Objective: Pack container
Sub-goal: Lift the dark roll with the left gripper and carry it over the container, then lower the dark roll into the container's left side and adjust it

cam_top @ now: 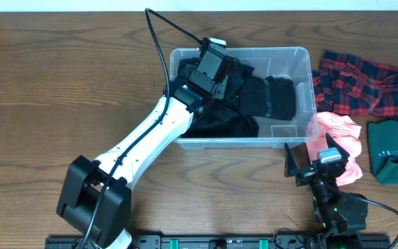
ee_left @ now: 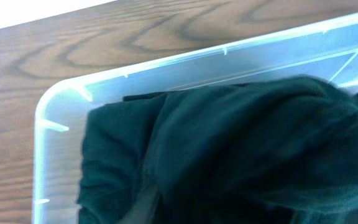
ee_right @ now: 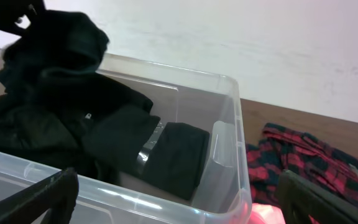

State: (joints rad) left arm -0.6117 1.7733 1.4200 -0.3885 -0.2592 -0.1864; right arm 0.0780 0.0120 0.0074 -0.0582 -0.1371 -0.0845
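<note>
Clothes (cam_top: 264, 97) in the container (cam_top: 282, 140); perhaps three garments (cam_top: 365, 86) right of it.

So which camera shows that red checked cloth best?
The overhead view: the red checked cloth lies spread out right of the container. The right wrist view catches only part of it past the bin's corner; the left wrist view misses it.

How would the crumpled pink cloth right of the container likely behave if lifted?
Probably floppy: the pink cloth lies in a wrinkled heap, so it would likely drape from one pinch. It looks thin, so likely light for its size. Its edge sits near the red plaid garment, so pulling might drag that too.
</note>
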